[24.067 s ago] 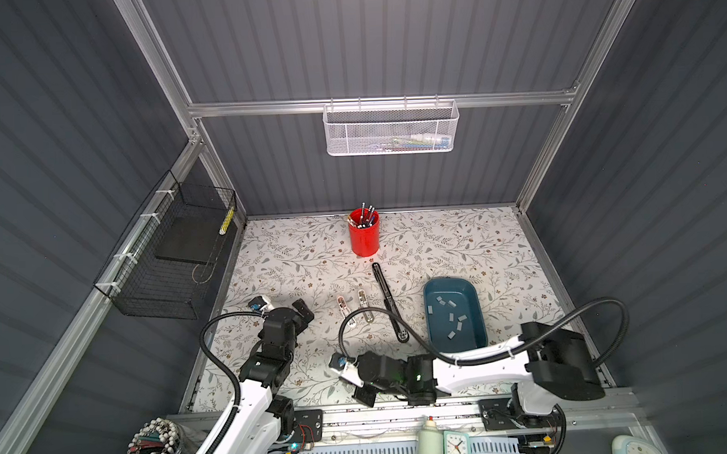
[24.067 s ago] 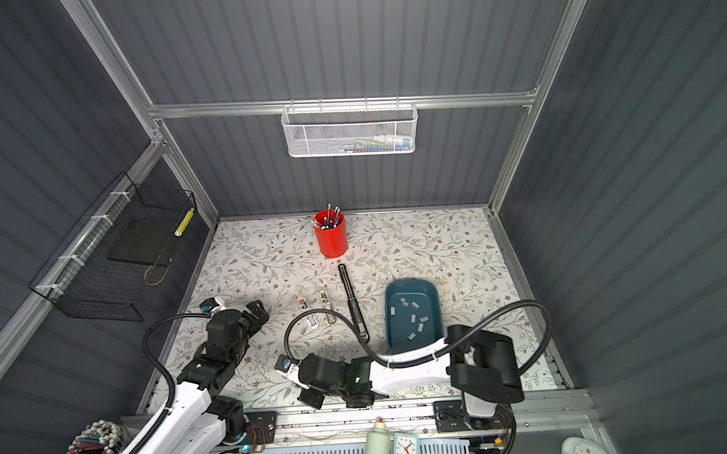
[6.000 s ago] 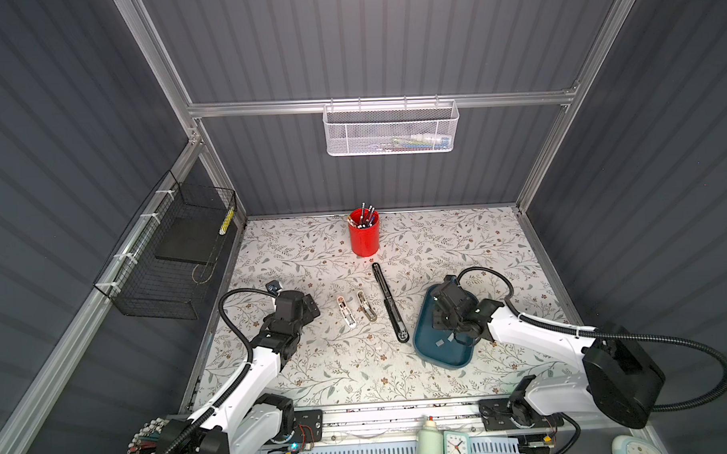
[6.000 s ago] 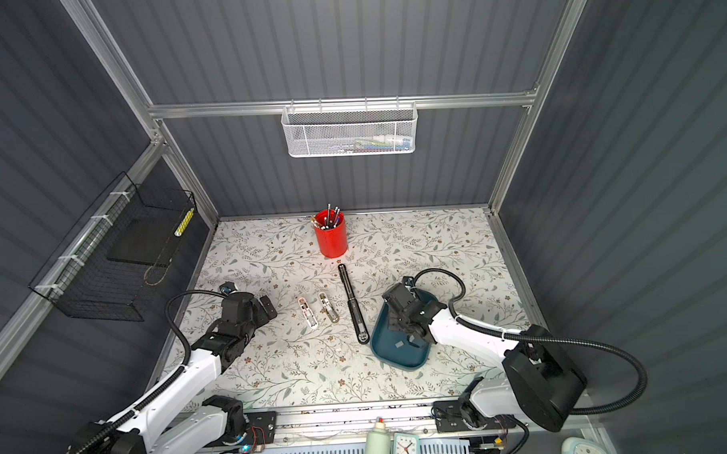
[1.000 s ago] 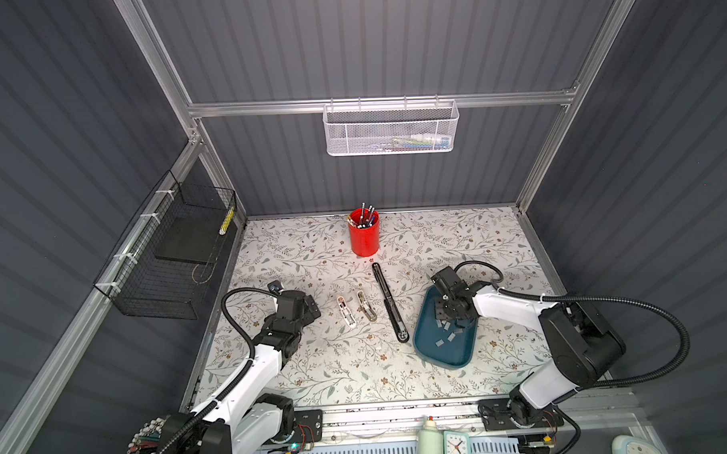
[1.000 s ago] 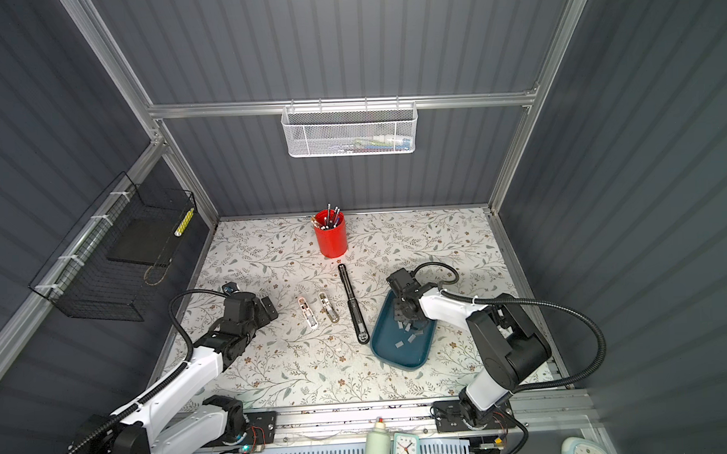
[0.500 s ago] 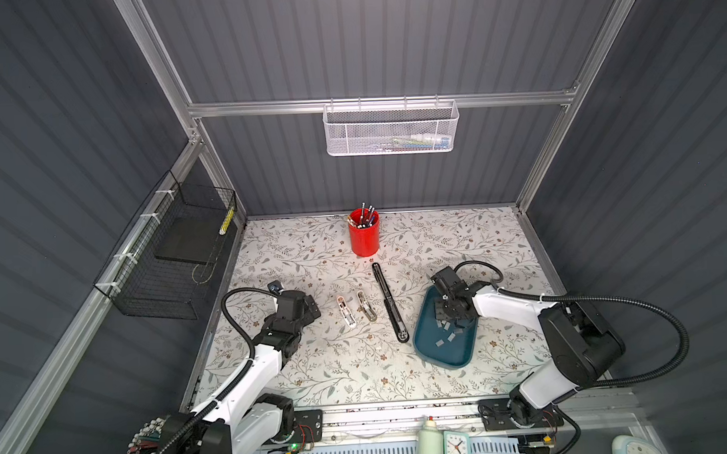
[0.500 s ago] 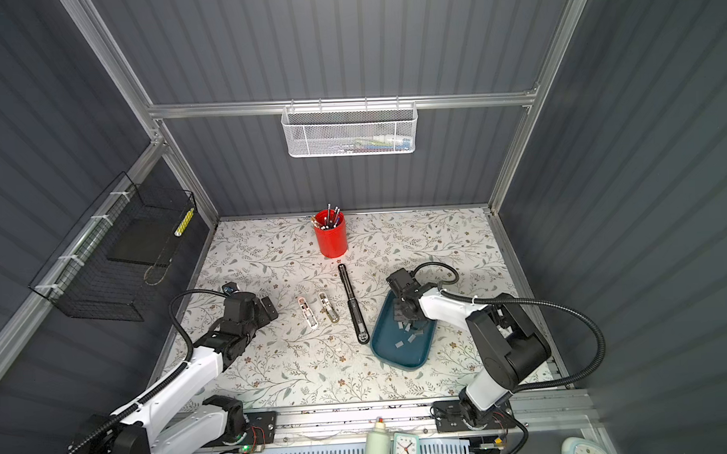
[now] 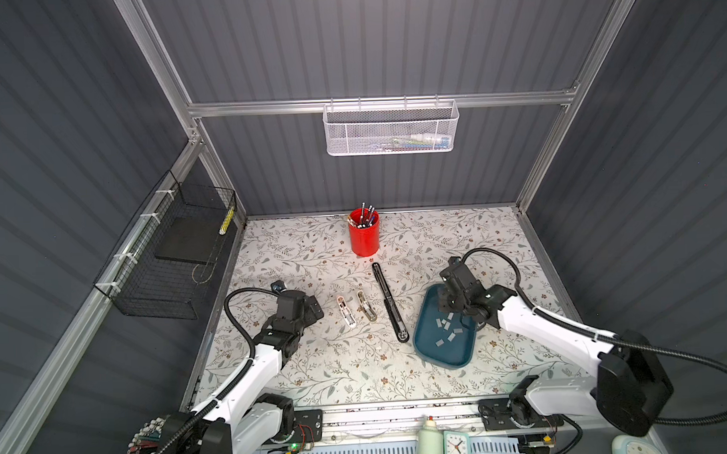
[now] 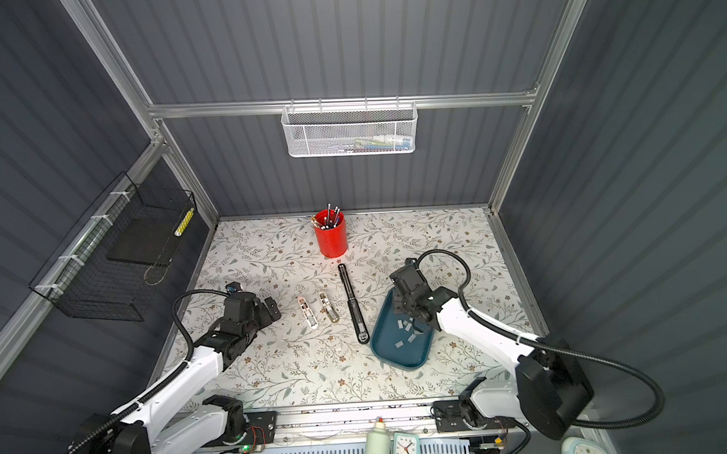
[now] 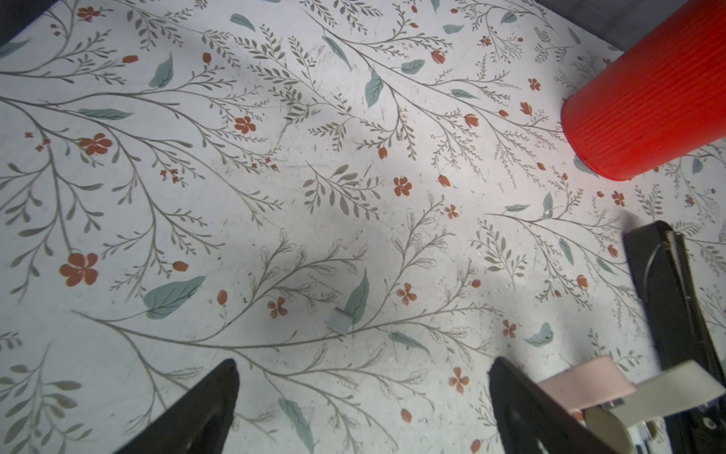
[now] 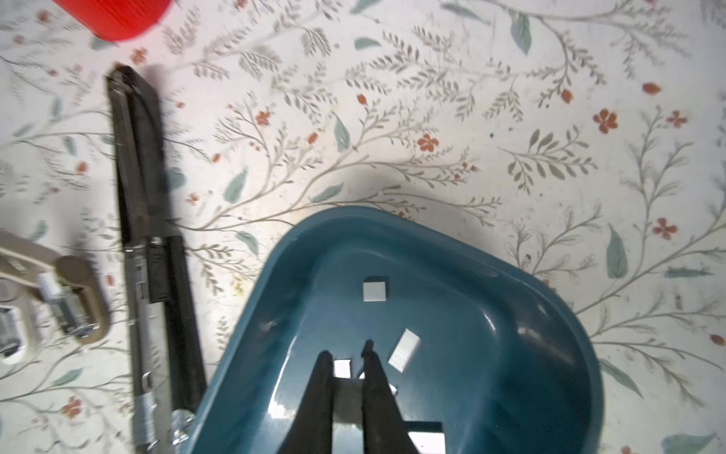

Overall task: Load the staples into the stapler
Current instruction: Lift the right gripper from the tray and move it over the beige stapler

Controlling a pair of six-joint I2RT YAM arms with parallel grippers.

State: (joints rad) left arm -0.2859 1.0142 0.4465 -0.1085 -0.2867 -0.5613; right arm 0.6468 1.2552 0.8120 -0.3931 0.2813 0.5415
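Observation:
The black stapler lies opened out flat in the middle of the mat. Several pale grey staples lie in the teal tray. My right gripper reaches down into the tray's far end, shut on one staple strip. My left gripper hovers open over the mat left of the stapler. One stray staple strip lies on the mat just ahead of it.
A white small stapler and a beige one lie between my left gripper and the black stapler. A red pen cup stands behind. Wire baskets hang on the back wall and left wall.
My right gripper's jaws have closed onto a staple strip in the tray. My right arm has moved across to the tray; my left arm has barely moved.

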